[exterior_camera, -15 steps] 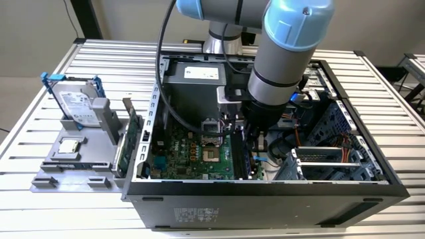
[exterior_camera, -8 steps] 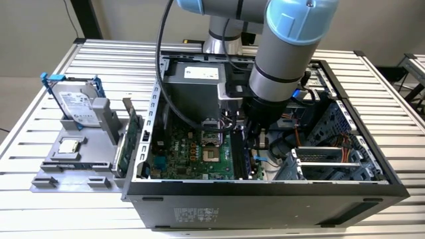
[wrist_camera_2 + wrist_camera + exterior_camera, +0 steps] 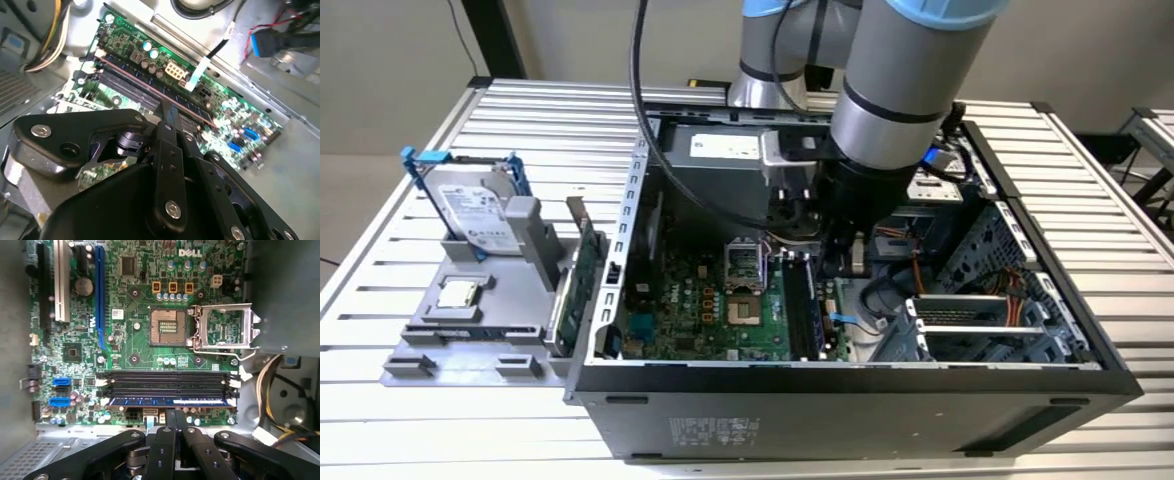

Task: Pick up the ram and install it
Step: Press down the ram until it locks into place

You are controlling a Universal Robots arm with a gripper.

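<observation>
The ram is a long dark blue stick lying in the memory slot closest to my fingers, alongside the empty black slots. My gripper is shut, its two black fingers pressed together with their tips meeting the stick's upper edge near its middle. In the second wrist view the ram runs across the green motherboard, and the gripper comes down onto its edge. From the exterior view, my gripper is deep inside the open computer case, over the slots.
The open CPU socket and its raised metal frame lie just past the slots. Bundled cables hang near one end of them. Outside the case, a grey stand holds a hard drive and a green card.
</observation>
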